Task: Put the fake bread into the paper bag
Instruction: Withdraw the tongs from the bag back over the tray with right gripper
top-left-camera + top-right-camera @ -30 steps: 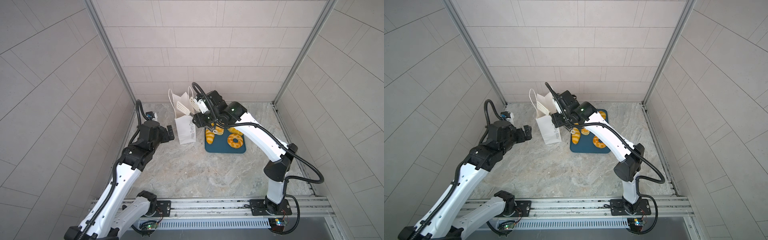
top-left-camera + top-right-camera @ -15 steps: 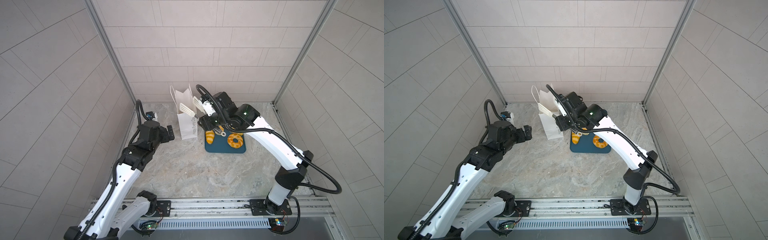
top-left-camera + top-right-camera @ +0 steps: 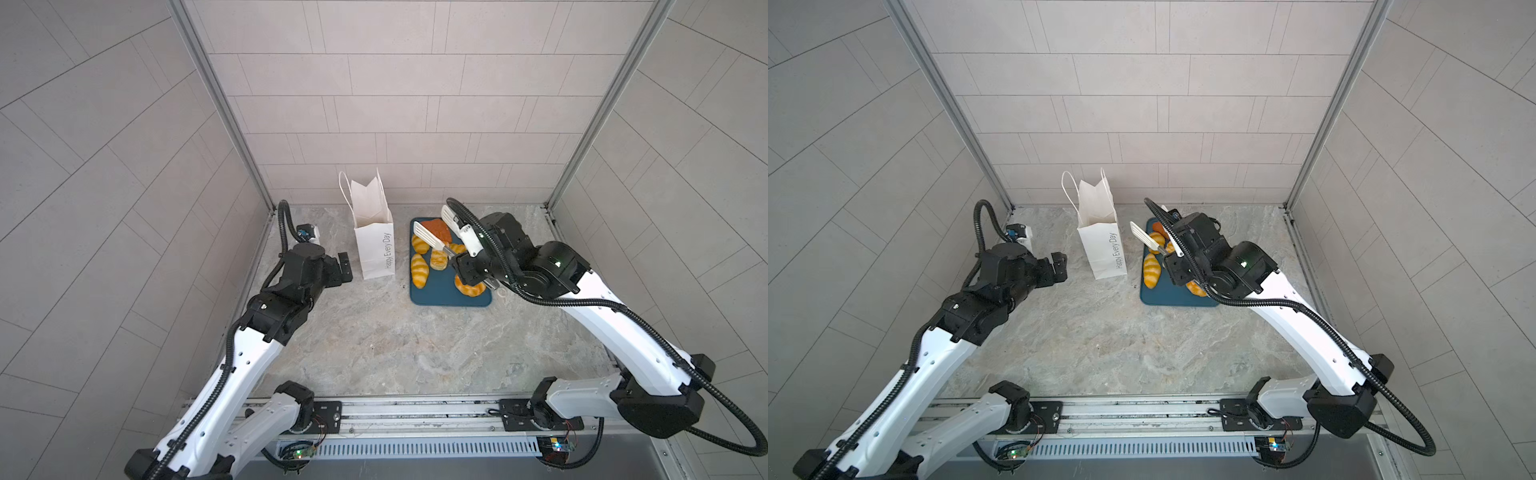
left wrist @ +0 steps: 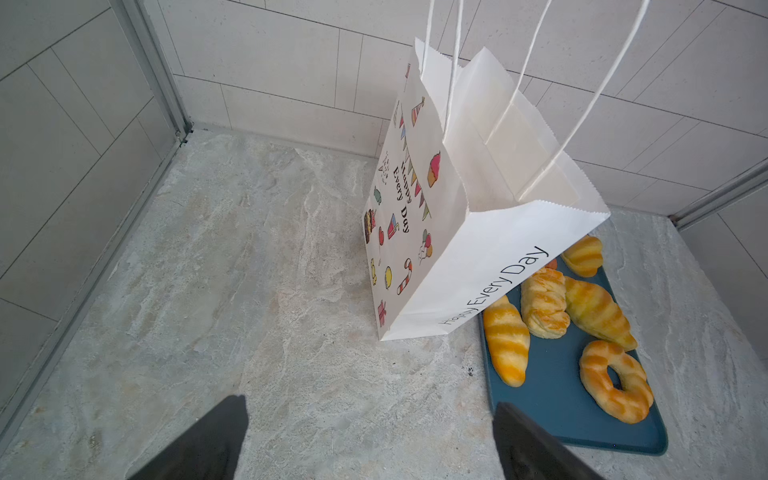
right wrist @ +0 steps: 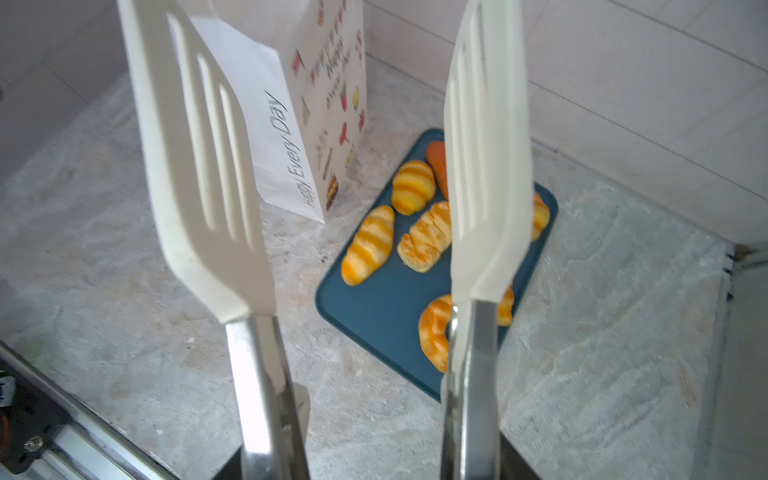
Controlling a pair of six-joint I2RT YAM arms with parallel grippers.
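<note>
The jaws of the right gripper (image 5: 374, 469) press on the two steel arms of the tongs (image 5: 199, 166) and hold them. The white slotted blades stand apart, with nothing between them. In both top views the blades hang over the back half of the tray (image 3: 436, 293), above the bread (image 3: 419, 270).

The jaws of the left gripper (image 4: 370, 449) are spread wide and hold nothing. This gripper hovers over the counter (image 3: 374, 340), near the bag (image 3: 374, 249) on its left in both top views, and does not touch it.

The bread lies on the tray. Seven pieces show: striped croissants, a flaky roll, a ring (image 4: 615, 382) toward the front and an orange-brown piece at the back. The bag stands upright and open near the back edge of the counter, just beside the left edge of the tray. Whether any bread is inside the bag, I cannot tell.
</note>
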